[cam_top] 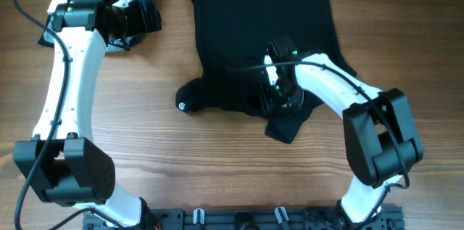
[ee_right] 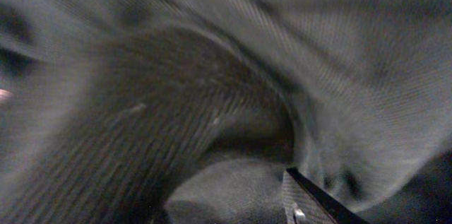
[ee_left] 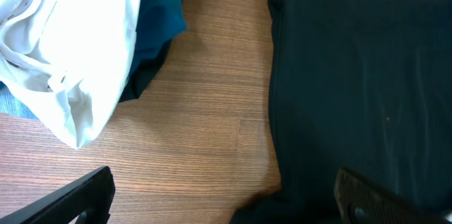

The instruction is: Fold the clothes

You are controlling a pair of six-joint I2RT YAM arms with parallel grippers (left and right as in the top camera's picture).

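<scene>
A: Overhead?
B: The black garment (cam_top: 261,27) lies on the table (cam_top: 145,143), right of centre; the right gripper (cam_top: 279,93) is sunk into its lower edge.
A: Left wrist?
B: The left gripper (ee_left: 226,206) has its fingers spread wide above the table, with the garment's edge at right and white cloth (ee_left: 70,47) at left.
A: Right wrist?
B: Blurred black fabric fills it; I cannot tell whether that pincer grips

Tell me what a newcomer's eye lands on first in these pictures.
The big black garment sprawls across the middle of the wooden table, with the right gripper sunk into its bunched near edge. Next comes the white garment heaped on a blue one at the far left corner, near which the left gripper hangs open.
</scene>
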